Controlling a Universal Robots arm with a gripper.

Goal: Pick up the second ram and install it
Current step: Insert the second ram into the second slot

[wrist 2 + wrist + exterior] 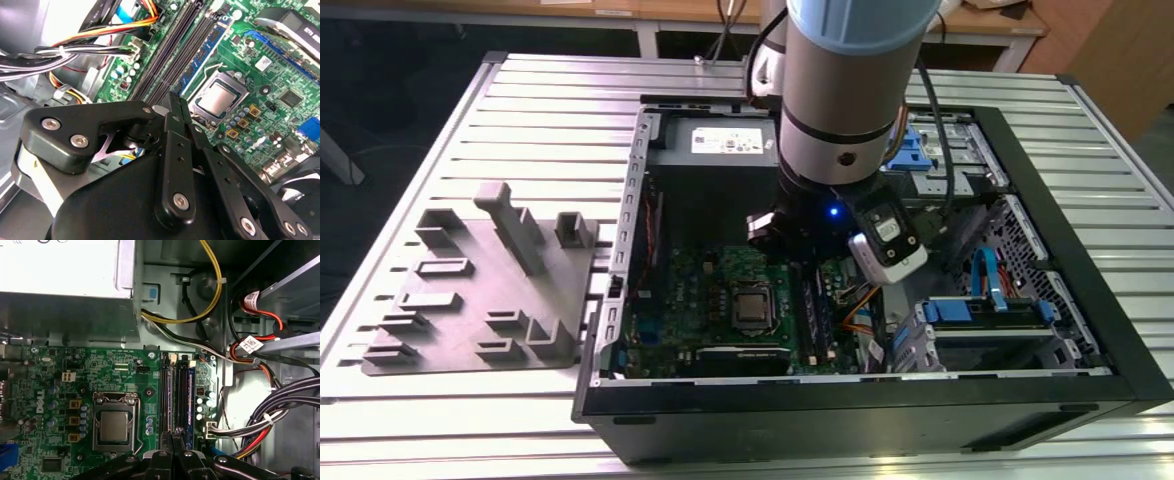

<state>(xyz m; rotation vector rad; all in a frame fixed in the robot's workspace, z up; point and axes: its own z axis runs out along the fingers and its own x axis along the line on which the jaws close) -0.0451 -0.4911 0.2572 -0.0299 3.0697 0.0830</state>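
Gripper (172,434) pinched shut, no second ram inside; stay square to memory slots (172,385) just ahead of it, press evenly.

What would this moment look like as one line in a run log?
arm: inside open computer case | jaws: shut on nothing | position: over motherboard's memory slots

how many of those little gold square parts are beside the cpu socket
3, in one row beside the CPU socket, on its side away from the memory slots: first gold square, middle gold square, last gold square. Others may be hidden.
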